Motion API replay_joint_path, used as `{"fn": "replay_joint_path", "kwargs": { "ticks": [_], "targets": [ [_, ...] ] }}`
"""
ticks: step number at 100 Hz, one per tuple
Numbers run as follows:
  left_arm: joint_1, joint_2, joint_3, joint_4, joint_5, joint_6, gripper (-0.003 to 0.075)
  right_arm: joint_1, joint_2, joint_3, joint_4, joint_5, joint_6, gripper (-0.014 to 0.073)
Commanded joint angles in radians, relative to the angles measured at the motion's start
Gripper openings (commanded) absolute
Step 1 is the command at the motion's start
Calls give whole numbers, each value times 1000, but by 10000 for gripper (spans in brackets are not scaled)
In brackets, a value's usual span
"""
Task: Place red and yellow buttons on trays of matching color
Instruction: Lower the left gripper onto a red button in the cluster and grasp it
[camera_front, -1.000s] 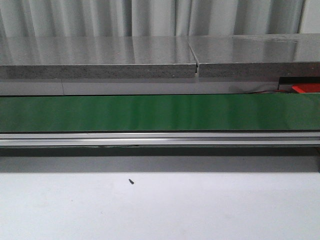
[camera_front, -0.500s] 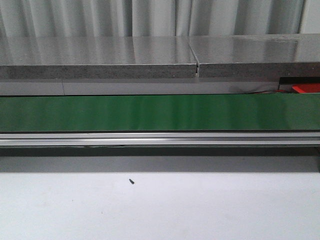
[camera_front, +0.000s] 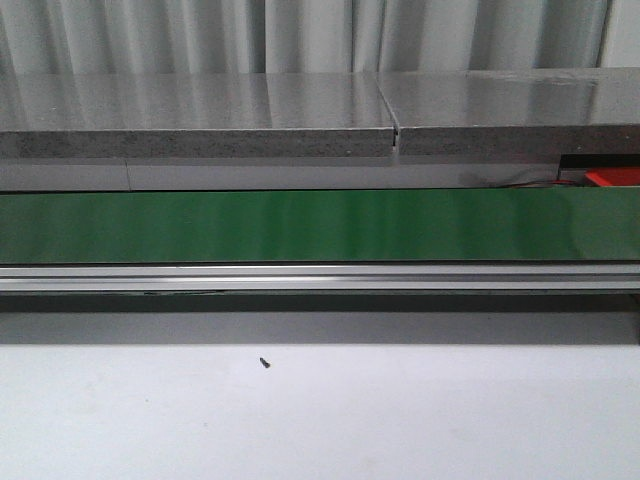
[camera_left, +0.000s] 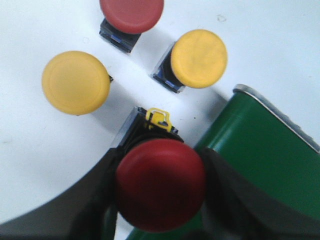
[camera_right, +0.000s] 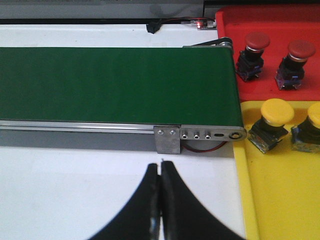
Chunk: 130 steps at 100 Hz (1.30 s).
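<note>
Your left gripper is clamped on a red button, one black finger pressed against each side of its domed cap, with its grey base and a small yellow clip showing just beyond the cap. Right beside that gripper lies the rounded end of the green conveyor belt. Out past the fingertips three more buttons stand on the white table: a yellow button and a second yellow button nearest the grasp, and a second red button farther off. Your right gripper carries nothing, its two black fingers pressed together over bare table. Ahead of it runs the belt, and off to one side of the belt's end sit the red tray, holding two red-capped buttons, and nearer the gripper the yellow tray, holding two yellow-capped ones. In your front view neither arm shows
</note>
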Motion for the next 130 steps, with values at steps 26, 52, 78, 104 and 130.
{"fn": "replay_joint_path", "kwargs": {
  "ticks": [26, 52, 78, 104, 130],
  "targets": [
    [-36, -321, 168, -8, -63, 36, 52, 0, 2, -24, 5, -66, 0, -67],
    [-104, -303, 172, -18, -25, 36, 53, 0, 2, -24, 5, -66, 0, -67],
    [-151, -229, 172, -42, -43, 36, 57, 0, 2, -24, 5, -66, 0, -67],
    [-157, -195, 172, -113, -40, 104, 349, 0, 2, -24, 5, -66, 0, -67],
    [-157, -220, 166, -164, -76, 107, 569, 0, 2, -24, 5, -66, 0, -67]
  ]
}}
